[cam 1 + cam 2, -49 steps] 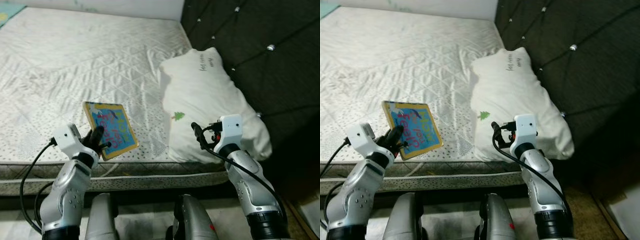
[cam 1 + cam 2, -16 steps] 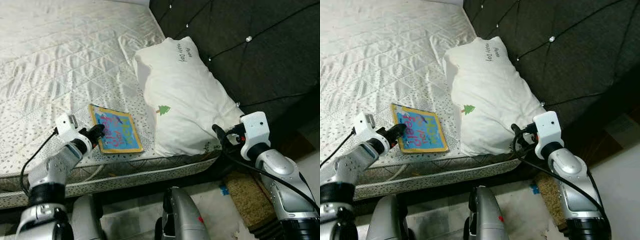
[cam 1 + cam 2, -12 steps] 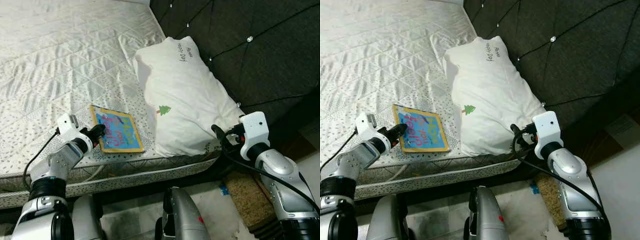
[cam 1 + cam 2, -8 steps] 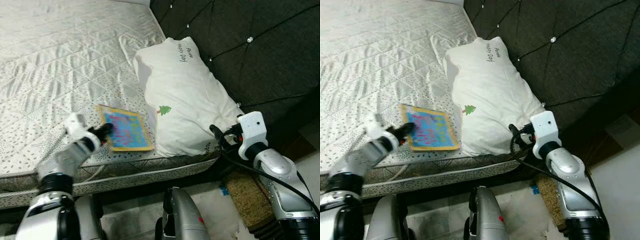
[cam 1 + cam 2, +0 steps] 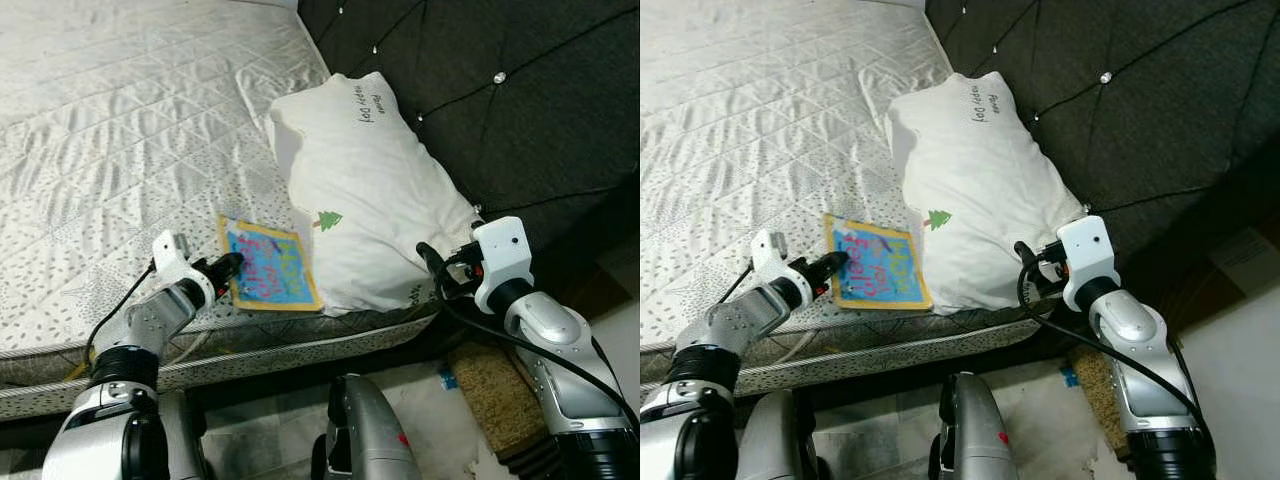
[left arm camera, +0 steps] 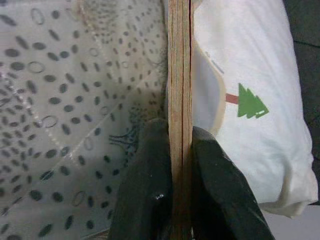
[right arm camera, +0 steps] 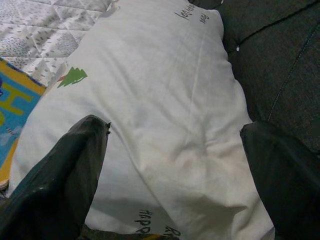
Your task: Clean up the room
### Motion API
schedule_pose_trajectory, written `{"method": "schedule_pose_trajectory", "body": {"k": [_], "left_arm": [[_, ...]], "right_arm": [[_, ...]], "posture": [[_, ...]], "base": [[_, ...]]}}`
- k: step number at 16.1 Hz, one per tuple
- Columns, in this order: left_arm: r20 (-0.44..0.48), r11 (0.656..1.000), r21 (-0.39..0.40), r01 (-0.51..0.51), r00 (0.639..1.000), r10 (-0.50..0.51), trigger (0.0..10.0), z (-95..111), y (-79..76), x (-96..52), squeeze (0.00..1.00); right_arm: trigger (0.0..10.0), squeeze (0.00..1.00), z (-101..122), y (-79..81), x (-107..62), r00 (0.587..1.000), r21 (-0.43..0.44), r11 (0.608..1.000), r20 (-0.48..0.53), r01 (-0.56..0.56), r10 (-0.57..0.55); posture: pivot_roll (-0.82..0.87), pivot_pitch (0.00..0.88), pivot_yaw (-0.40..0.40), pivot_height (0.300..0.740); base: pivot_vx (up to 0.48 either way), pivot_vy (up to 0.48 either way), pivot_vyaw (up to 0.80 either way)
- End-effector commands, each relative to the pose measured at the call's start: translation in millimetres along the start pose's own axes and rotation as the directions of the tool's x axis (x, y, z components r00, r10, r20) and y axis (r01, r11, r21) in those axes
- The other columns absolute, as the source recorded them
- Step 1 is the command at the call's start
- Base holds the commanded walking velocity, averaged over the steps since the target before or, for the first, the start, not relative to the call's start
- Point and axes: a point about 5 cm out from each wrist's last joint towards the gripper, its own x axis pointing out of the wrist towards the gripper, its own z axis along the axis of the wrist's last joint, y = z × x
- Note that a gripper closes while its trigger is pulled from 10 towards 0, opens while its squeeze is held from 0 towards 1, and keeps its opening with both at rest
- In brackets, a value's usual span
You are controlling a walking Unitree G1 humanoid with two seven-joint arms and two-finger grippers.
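a thin picture book [image 5: 270,268] held tilted over the mattress [image 5: 120,130] near its front edge, one side just beside the white pillow [image 5: 370,190]. left gripper [image 5: 228,266] clamped on the book's near edge, one black finger [image 6: 150,190] on each face of the stacked pages. probably light and rather stiff, like board pages, so an edge hold should be enough; likely to tilt or slip if lifted from one corner only. pillow soft and bulky, better taken at a corner or with a deep pinch. right gripper [image 7: 175,175] spread wide in front of the pillow's lower end, holding nothing. no container or box anywhere in sight for putting things away.
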Motion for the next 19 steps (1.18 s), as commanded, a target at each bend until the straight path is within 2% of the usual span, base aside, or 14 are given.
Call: {"method": "schedule_pose_trajectory", "body": {"k": [1, 2, 10, 13, 15, 16, 17, 18, 19], "left_arm": [[-0.018, 0.999, 0.014, 0.03, 0.999, -0.03, 10.0, -0.9, -6.2, 3.1, 0.69], [-0.008, 1.0, 0.015, 0.012, 1.0, -0.012, 10.0, 1.7, -1.5, 1.0, 1.0], [0.08, 0.995, 0.017, -0.096, 0.992, 0.095, 10.0, 23.0, 20.4, -10.5, 1.0], [0.12, 0.986, 0.03, -0.162, 0.98, 0.157, 10.0, 32.8, 31.1, -17.3, 1.0], [0.169, 0.969, 0.051, -0.243, 0.958, 0.232, 10.0, 40.6, 39.6, -22.6, 1.0], [0.225, 0.945, 0.115, -0.305, 0.935, 0.274, 10.0, 47.1, 40.8, -24.8, 1.0], [0.267, 0.934, 0.16, -0.319, 0.925, 0.27, 10.0, 50.4, 35.4, -24.1, 1.0], [0.283, 0.928, 0.179, -0.327, 0.92, 0.27, 10.0, 51.0, 33.5, -23.9, 1.0], [0.289, 0.935, 0.193, -0.299, 0.928, 0.237, 10.0, 46.4, 25.4, -20.8, 1.0]], "right_arm": [[10.0, 0.0, -5.1, -5.4, -1.9, 1.0, -0.009, 1.0, -0.023, 0.012, -0.013], [10.0, 0.0, -7.9, -6.4, -2.6, 0.999, -0.012, 1.0, -0.029, 0.014, -0.014], [10.0, 0.0, -8.7, -6.4, -3.0, 1.0, -0.027, 1.0, -0.027, 0.006, -0.007], [10.0, 0.0, -8.2, -4.9, -2.2, 1.0, -0.028, 1.0, -0.023, 0.004, -0.004], [10.0, 0.0, -8.4, -3.9, -1.4, 1.0, -0.028, 1.0, -0.021, 0.004, -0.005], [10.0, 0.0, -8.6, -3.1, -1.0, 1.0, -0.026, 1.0, -0.019, 0.005, -0.005], [10.0, 0.0, -8.9, -1.7, -0.6, 1.0, -0.022, 1.0, -0.018, 0.005, -0.005], [10.0, 0.0, -9.1, -0.8, -0.3, 1.0, -0.02, 1.0, -0.017, 0.005, -0.005], [10.0, 0.0, -9.4, 2.2, 0.9, 1.0, -0.011, 1.0, -0.014, 0.004, -0.004]], "posture": [[-0.11, 0.121, -0.229, 0.576], [-0.11, 0.122, -0.231, 0.576], [-0.11, 0.126, -0.232, 0.576], [-0.11, 0.126, -0.231, 0.576], [-0.11, 0.126, -0.229, 0.576], [-0.11, 0.125, -0.226, 0.576], [-0.1, 0.123, -0.222, 0.576], [-0.1, 0.123, -0.219, 0.576], [-0.09, 0.119, -0.213, 0.576]], "base": [[0.0, 0.0, 0.0], [0.0, 0.0, 0.0], [0.0, 0.0, 0.0], [0.0, 0.0, 0.0], [0.0, 0.0, 0.0], [0.0, 0.0, 0.0], [0.0, 0.0, 0.0], [0.0, 0.0, 0.0], [0.0, 0.0, 0.0]]}}
